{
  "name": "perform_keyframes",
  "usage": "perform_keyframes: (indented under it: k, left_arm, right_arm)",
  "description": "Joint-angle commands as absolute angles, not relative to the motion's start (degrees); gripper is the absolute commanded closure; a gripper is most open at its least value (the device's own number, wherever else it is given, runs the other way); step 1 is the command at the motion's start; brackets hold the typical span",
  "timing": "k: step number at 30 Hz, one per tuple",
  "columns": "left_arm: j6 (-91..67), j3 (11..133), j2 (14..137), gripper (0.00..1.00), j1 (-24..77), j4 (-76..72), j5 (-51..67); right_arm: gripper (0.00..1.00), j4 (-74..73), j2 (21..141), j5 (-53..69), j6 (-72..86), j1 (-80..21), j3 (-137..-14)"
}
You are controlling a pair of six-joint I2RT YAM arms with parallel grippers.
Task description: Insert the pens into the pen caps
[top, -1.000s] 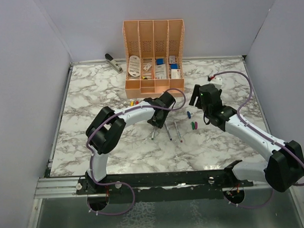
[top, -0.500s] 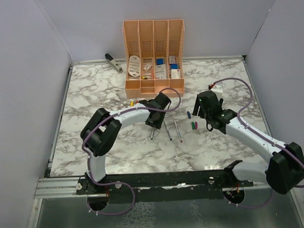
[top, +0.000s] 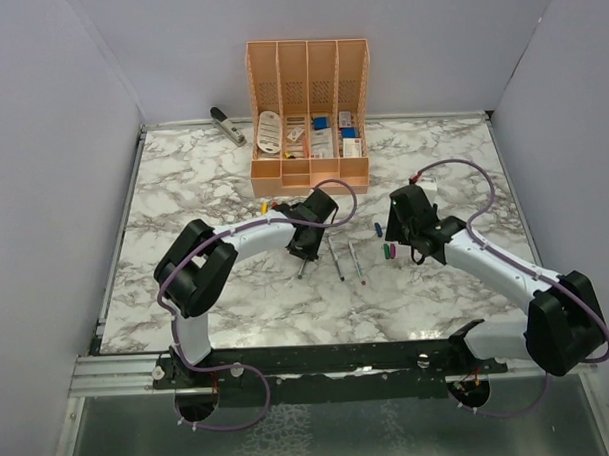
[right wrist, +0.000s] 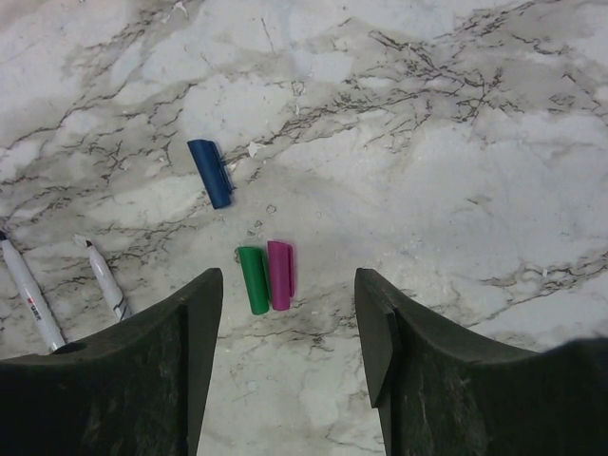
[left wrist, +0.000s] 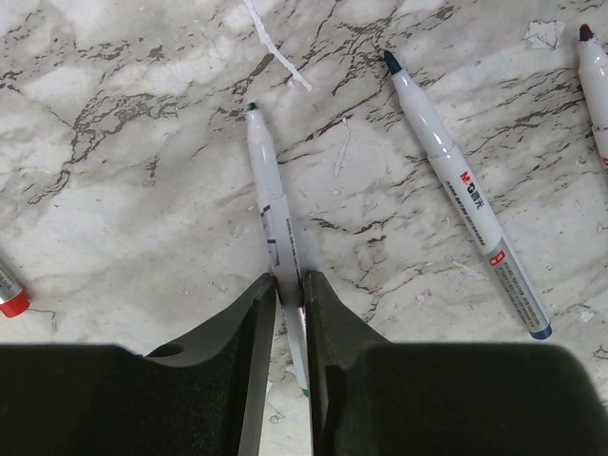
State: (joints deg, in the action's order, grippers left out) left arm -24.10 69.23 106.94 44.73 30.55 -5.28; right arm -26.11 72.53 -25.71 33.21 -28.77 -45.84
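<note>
My left gripper [left wrist: 290, 285] is shut on a grey-white pen [left wrist: 274, 204] with a dark green tip; the pen looks level with the marble. A blue-tipped pen [left wrist: 456, 195] lies to its right and a third pen [left wrist: 597, 71] at the right edge. My right gripper [right wrist: 288, 296] is open and empty, just above the green cap [right wrist: 252, 279] and magenta cap [right wrist: 280, 275], which lie side by side. The blue cap [right wrist: 210, 173] lies beyond them. In the top view the left gripper [top: 305, 242] and right gripper [top: 403, 235] flank the pens [top: 336, 257]. Yellow [top: 264, 204] and red [top: 274, 202] caps lie behind the left gripper.
An orange organizer [top: 310, 173] with white stationery stands at the back centre. A grey stapler [top: 227, 125] lies at the back left. White walls close the marble table [top: 183, 192] on three sides.
My left gripper has shifted only slightly, staying low over the pens. My right gripper has moved nearer and lower toward the green and magenta caps.
</note>
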Motion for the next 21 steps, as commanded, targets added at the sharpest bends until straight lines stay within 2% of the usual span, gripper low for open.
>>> perform_keyframes:
  k: [1,9,18,21]
  left_arm:
    - [-24.6,65.3,112.8,0.82,45.0,39.1,-1.7]
    - [-23.7,65.0,114.2,0.99,44.9,38.4,0.9]
    - [-22.3,64.1,115.5,1.00,44.7,37.0,5.0]
    - [-21.1,64.4,115.7,1.00,44.6,37.0,5.0]
  right_arm:
    - [0.43,-27.8,74.5,-23.5,33.0,-28.6,-46.3]
    - [0.45,-28.3,74.6,-20.8,32.2,-28.6,-46.4]
    - [0.51,-26.8,77.0,-16.4,29.1,-28.6,-46.0]
    - [0.61,-26.5,78.7,-15.6,28.2,-28.7,-46.5]
